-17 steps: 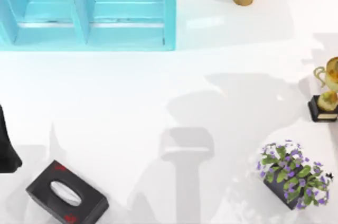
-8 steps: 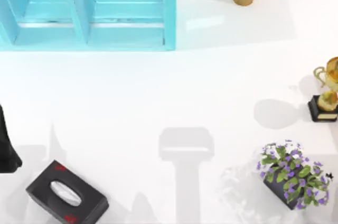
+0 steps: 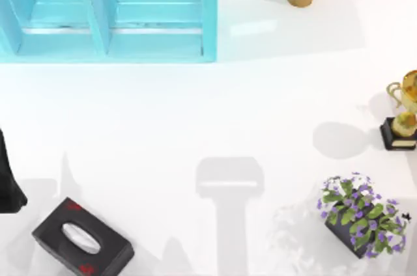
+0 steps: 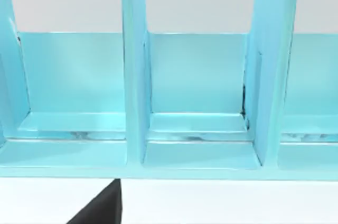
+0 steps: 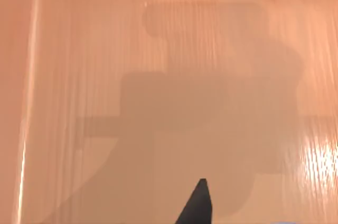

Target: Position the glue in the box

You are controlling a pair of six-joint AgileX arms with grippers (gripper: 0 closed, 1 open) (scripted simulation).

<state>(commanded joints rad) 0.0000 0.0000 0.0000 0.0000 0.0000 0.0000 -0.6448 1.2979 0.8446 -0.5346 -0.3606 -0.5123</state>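
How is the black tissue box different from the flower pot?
The tissue box is black with red markings and a white oval opening on top; the flower pot is topped with green leaves and purple flowers. The tissue box sits near the table's left; the flower pot near its right. Both are dark and box-shaped.

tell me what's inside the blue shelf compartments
The blue shelf compartments look bare in the top view and the left wrist view: just floor and back walls. The far left bay is cut off, and the dividers hide thin strips of each.
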